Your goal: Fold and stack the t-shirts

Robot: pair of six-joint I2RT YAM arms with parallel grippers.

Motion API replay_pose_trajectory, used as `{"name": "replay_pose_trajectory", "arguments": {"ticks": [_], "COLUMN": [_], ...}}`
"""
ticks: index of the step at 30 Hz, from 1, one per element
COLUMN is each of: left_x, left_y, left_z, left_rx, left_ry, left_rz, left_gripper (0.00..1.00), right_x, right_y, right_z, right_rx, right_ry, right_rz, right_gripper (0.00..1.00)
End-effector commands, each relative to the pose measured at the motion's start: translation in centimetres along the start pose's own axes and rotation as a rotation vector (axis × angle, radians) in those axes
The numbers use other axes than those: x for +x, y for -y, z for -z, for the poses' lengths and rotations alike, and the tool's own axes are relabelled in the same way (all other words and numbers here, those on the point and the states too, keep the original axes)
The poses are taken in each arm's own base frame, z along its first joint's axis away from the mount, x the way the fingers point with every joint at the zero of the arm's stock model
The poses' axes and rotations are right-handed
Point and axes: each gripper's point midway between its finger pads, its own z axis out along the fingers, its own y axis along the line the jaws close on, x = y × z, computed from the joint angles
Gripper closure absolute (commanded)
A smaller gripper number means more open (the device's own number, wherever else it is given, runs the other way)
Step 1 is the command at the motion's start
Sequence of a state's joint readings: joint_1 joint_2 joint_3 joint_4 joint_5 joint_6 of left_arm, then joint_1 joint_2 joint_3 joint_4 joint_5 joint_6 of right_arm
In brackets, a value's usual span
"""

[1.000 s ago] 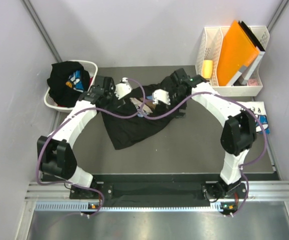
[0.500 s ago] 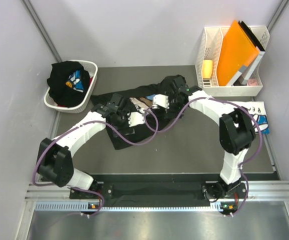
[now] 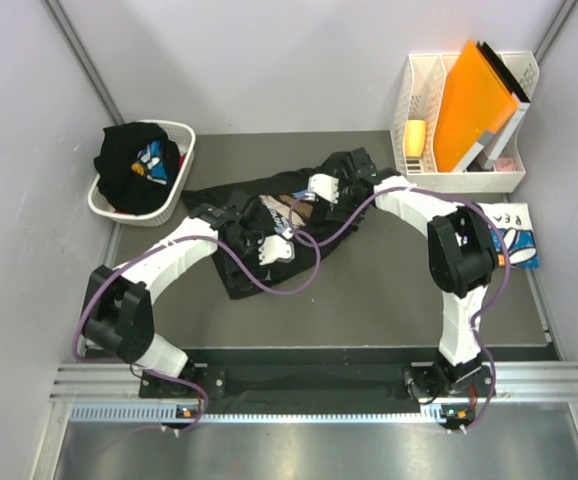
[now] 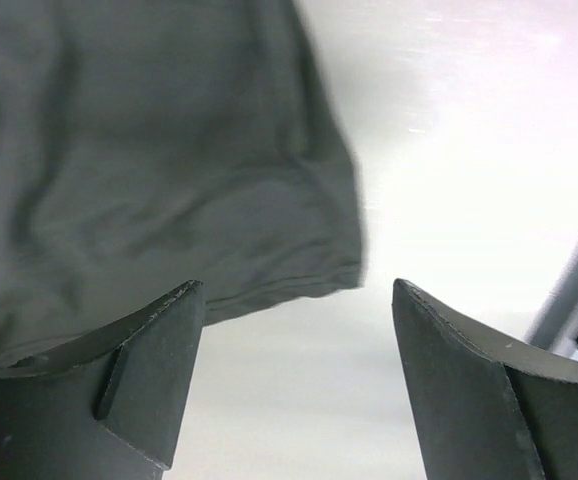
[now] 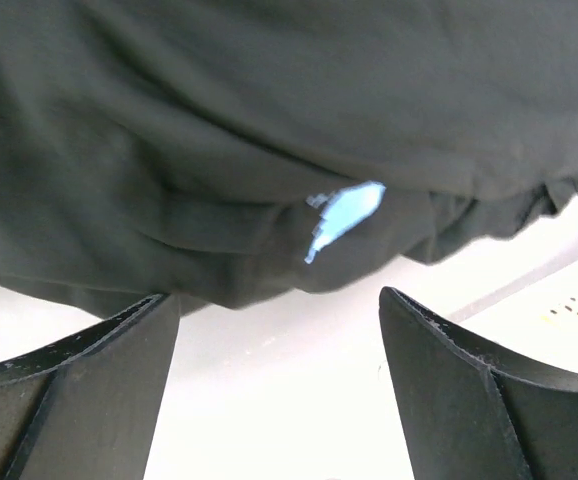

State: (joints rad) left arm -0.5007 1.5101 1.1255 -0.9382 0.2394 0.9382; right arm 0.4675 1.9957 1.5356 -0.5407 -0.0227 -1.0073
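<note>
On the tabletop [image 3: 389,290], centre and slightly left, the black t-shirt [image 3: 241,278] lies crumpled, not yet flattened. The left end effector [image 4: 294,300] and right end effector [image 5: 274,300] are held wide and empty at its edges. If closed here, bunched layers could be pinched together, or only bare surface caught beside the hem, and a skewed fold would be produced.
</note>
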Motion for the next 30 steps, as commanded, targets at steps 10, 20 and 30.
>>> {"name": "replay_pose_trajectory", "arguments": {"ticks": [10,20,30], "left_x": [2.5,3.0,3.9], "left_y": [4.0,2.7,1.6], "left_z": [-2.5,-5.1,-6.9], "left_rx": [0.142,0.092,0.041], "left_ry": [-0.092,-0.136,-0.179], "left_rz": [0.003,0.034,0.055], "left_gripper": [0.2,0.24,0.33], "right_x": [0.3,0.0,0.0], "right_y": [3.8,4.5,5.2], "right_z": [0.4,0.7,0.8], "right_rx": [0.094,0.11,0.124], "right_ry": [0.012,0.021,0.023], "right_rz": [-0.051,-0.056,-0.067], "right_gripper": [0.2,0.21,0.21]}}
